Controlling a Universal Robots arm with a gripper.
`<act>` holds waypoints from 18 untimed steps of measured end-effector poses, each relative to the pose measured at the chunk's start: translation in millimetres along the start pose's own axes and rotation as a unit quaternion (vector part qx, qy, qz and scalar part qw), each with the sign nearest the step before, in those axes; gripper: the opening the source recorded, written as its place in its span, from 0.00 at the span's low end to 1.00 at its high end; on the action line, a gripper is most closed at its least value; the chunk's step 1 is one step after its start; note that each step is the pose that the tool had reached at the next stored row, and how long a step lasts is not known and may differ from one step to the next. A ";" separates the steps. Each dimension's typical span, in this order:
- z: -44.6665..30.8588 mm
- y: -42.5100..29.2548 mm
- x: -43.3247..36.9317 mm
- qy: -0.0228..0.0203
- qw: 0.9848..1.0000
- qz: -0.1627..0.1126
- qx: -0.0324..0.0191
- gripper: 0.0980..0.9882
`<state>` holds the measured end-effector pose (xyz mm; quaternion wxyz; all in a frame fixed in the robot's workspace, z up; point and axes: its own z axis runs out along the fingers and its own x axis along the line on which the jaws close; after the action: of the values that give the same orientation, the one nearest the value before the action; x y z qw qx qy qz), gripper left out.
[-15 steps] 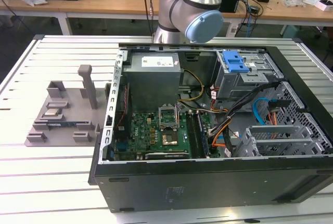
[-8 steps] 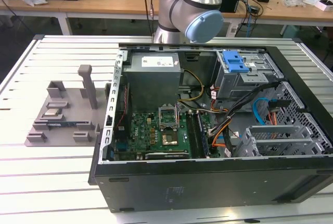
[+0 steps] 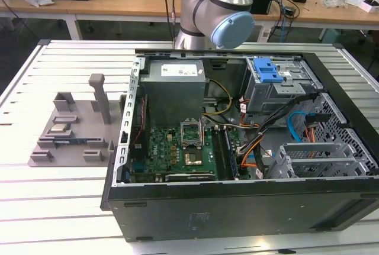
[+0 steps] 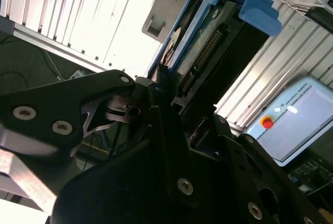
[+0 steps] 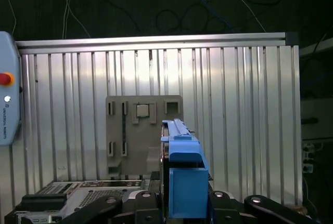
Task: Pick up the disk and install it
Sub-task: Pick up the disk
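Note:
The disk [image 4: 208,42] stands on edge between my black fingers, its connector edge and blue plastic bracket showing in the second wrist view. In the first wrist view the disk [image 5: 182,167] appears edge-on as a blue block, high above the ribbed table. My gripper [image 4: 190,104] is shut on the disk, with the gripper [image 5: 184,206] body visible under the blue bracket. In the exterior view the arm's elbow [image 3: 219,12] rises out of the frame behind the open computer case [image 3: 237,219].
A grey fixture plate [image 3: 71,142] with an upright post and a small silver chip [image 3: 59,128] lies at the exterior view's left of the case. Inside the case, a drive cage carries a blue latch [image 3: 269,71]. A teach pendant [image 4: 302,115] rests on the table.

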<state>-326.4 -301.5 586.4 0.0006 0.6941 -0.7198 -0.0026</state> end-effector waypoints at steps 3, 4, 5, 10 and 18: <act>6.4 -0.5 0.0 0.000 1.000 0.000 0.000 0.30; 7.9 -0.6 0.0 0.000 1.000 0.000 0.000 0.30; 10.3 -0.8 0.0 0.000 1.000 0.000 0.000 0.30; 18.2 -7.1 -0.2 0.000 1.000 0.000 0.000 0.30; 22.3 -56.9 -2.0 0.000 1.000 0.000 0.000 0.30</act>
<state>-269.5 -301.5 563.8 0.0008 0.6941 -0.7199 -0.0026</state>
